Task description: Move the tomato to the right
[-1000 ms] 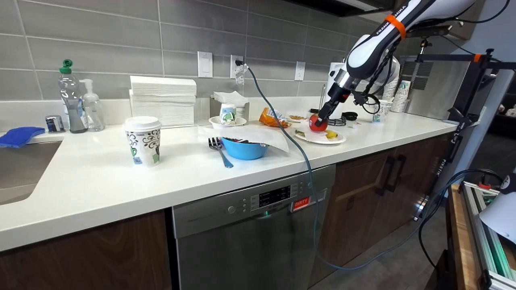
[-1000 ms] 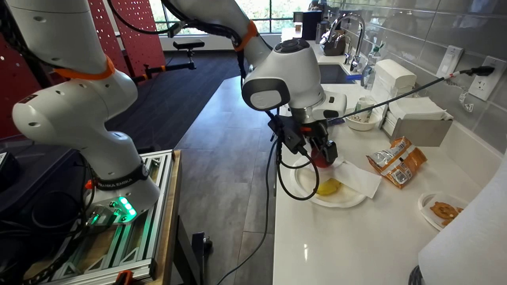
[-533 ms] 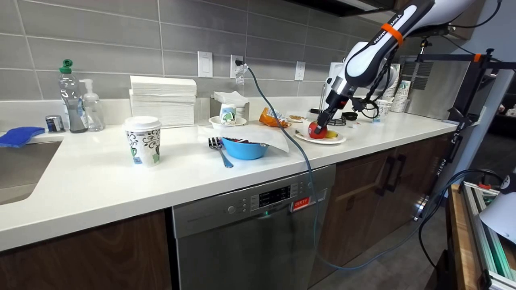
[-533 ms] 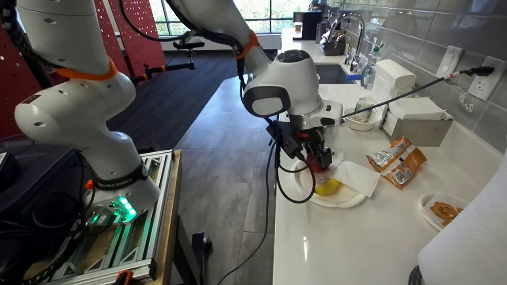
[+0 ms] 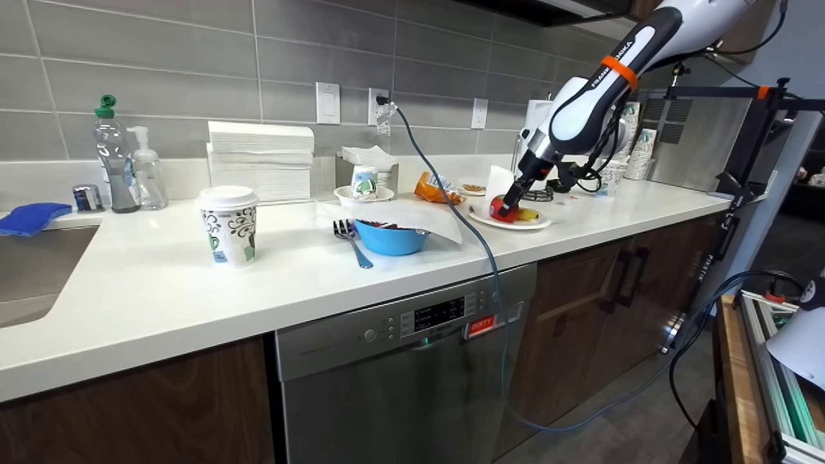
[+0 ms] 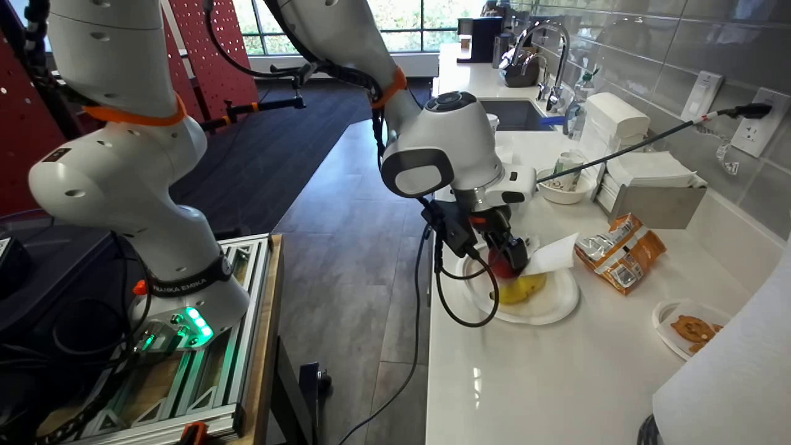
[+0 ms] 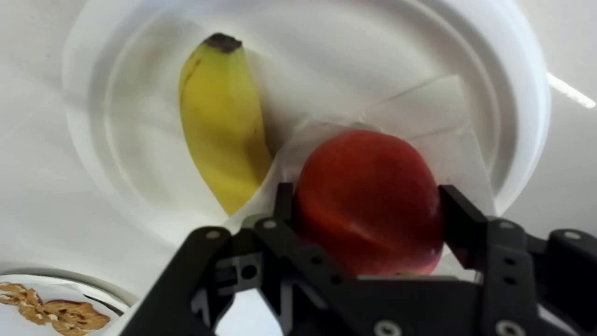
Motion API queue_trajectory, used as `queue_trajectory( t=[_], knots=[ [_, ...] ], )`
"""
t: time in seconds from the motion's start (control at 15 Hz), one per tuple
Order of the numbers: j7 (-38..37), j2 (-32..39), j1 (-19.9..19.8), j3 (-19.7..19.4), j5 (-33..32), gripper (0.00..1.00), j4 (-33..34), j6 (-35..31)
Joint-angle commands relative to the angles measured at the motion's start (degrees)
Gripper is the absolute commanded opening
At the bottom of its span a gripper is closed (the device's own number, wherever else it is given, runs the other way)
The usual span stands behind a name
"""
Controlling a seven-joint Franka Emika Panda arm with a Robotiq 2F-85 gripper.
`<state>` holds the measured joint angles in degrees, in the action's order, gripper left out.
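Kitchen, basically: glossy white countertop (image 5: 161, 303), gray tile backsplash (image 5: 161, 77) behind, stainless dishwasher (image 5: 393, 399) below with a red DIRTY sign (image 5: 481, 325) on the front. Panda arm (image 5: 583, 116) angled down over a white plate (image 7: 520, 88). Looks properly clamped at the business end: black fingers (image 7: 283, 205) of the gripper (image 7: 367, 203) snug against opposite sides of the tomato (image 7: 370, 186). As for where to find said tomato: inside the plate's rim, just beside a yellow banana, with a white napkin (image 6: 552, 254) under the tomato and poking up off the plate in both exterior views. Can't really tell whether resting there or held a touch above. Also near the plate: orange snack bag (image 6: 621, 252), plus a small dish (image 6: 661, 321) of brown baked pieces (image 6: 692, 329). Farther along toward the sink (image 5: 38, 274), a blue bowl (image 5: 390, 240) with a fork (image 5: 353, 243) just beside, then a lidded paper coffee cup (image 5: 230, 225) with swirly print, upright. Over by the backsplash, a tall stack of paper towels (image 5: 261, 161), then a clear pump bottle (image 5: 149, 177) and a green-capped soap bottle (image 5: 117, 164), with a blue cloth (image 5: 32, 219) at the sink's edge.
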<state>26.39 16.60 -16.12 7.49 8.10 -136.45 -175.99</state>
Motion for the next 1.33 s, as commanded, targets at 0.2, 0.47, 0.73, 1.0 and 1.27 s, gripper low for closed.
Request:
queue_trajectory(
  t=[0.2,0.47,0.73,1.0,1.27],
  knots=[
    [-0.4,1.2,-0.5,1.6,1.7,0.94,1.1,1.0],
    [2.1,-4.8,-5.3,9.1,7.1,1.00,-1.1,3.8],
    [-0.8,-13.3,-4.0,6.5,5.9,1.00,-5.0,6.0],
    [-3.6,-21.6,-4.5,4.5,5.2,1.00,-8.3,11.6],
    [-5.1,-29.4,3.0,-2.5,9.4,1.00,-11.2,26.8]
  ],
)
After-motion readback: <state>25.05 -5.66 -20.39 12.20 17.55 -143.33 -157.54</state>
